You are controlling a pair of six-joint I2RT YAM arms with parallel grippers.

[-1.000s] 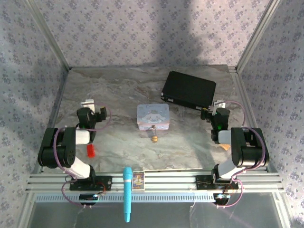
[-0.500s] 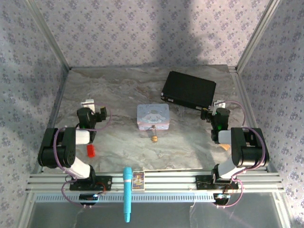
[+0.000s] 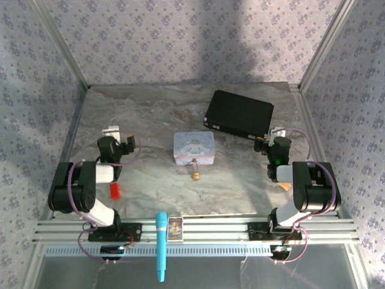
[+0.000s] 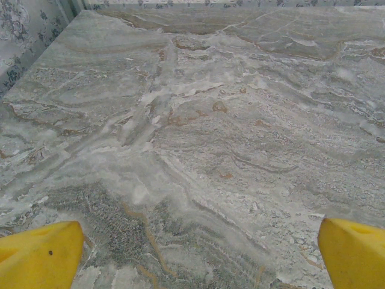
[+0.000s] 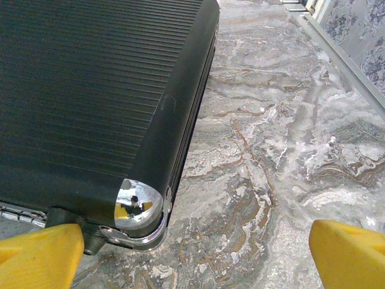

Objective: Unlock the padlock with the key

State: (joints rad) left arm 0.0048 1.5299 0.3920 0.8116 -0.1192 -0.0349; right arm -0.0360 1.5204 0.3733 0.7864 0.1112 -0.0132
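- Left hand (image 4: 198, 256): the yellow fingers are spread wide and grasp nothing. Bare grey-veined marble counter (image 4: 198, 120) lies beneath it, on the left side.
- Right hand (image 5: 195, 253): likewise released and empty. It is poised at the near, chrome-capped corner of a ribbed black hard case (image 5: 96, 84) on the right.
- Small brass-gold metal padlock (image 3: 195, 176): it lies at the centre of the counter, between the two arms and well apart from both hands, just in front of the tin.
- Handling, as judged: rigid, smooth metal, light, and apt to skid or spin on the polished stone. It is too small for a loose pinch. It is best taken across the flat sides of the body, leaving keyway and shackle free.
- Appearance: a tiny yellow glint. A thin pale stem runs from it toward the tin; whether that is shackle or key cannot be told.
- Pale lavender rectangular tin (image 3: 194, 147) with a printed lid: it stands just beyond the padlock. Contact between the two cannot be confirmed.
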